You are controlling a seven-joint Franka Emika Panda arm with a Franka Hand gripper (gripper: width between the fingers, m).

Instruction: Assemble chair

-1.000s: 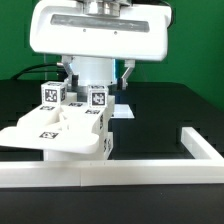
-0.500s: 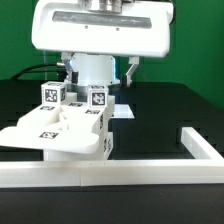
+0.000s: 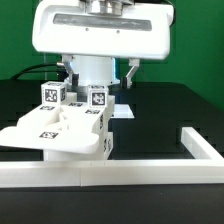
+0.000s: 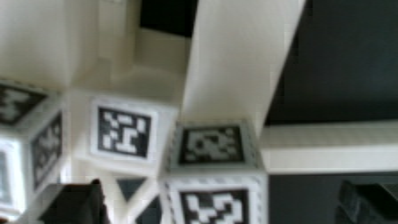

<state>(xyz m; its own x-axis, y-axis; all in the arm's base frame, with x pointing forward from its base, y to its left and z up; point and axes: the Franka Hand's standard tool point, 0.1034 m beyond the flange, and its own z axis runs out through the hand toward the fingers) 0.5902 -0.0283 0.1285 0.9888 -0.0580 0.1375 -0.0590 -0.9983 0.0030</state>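
Observation:
The partly joined white chair (image 3: 62,132) stands at the exterior view's left: a flat tagged panel (image 3: 42,133) in front, with blocky tagged legs (image 3: 97,98) rising behind it. My gripper (image 3: 97,74) hangs directly above those legs, open wide, one dark finger (image 3: 67,74) on each side. In the wrist view a tagged block (image 4: 214,204) lies between the fingers (image 4: 71,204), with dark gaps on both sides. Two more tagged blocks (image 4: 121,130) and a long white piece (image 4: 231,60) lie beyond it. Nothing is gripped.
A long white border frame (image 3: 120,172) runs along the front of the black table and turns back at the exterior view's right (image 3: 196,141). A thin flat white piece (image 3: 124,111) lies just behind the chair. Green backdrop behind.
The fingers have spread slightly wider apart. The chair parts have not moved.

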